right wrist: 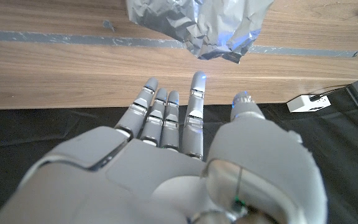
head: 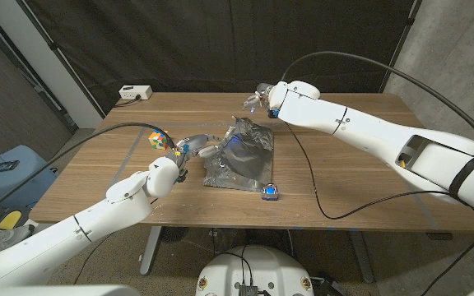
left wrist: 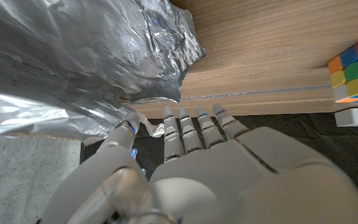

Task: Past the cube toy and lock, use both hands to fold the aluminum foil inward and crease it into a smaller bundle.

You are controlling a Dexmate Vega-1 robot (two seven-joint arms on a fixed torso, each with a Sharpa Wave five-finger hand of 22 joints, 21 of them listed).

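The crumpled aluminum foil [head: 242,156] lies mid-table, its far edge raised. My left hand [head: 189,153] is at the foil's left edge with fingers stretched out; in the left wrist view the thumb tip [left wrist: 125,129] touches the edge of the foil [left wrist: 73,56], and nothing is gripped. My right hand [head: 258,99] hovers over the foil's far corner, fingers spread and holding nothing, a short way from the foil [right wrist: 197,25] in the right wrist view. The cube toy [head: 160,140] stands just left of my left hand. A small blue lock [head: 270,192] sits by the foil's near right corner.
A white power box [head: 135,93] with a cord sits at the table's far left edge. Dark curtains hang behind the table. A black cable [head: 319,197] drapes over the table's right half. The cube toy [left wrist: 356,68] is close beside my left hand [left wrist: 197,168].
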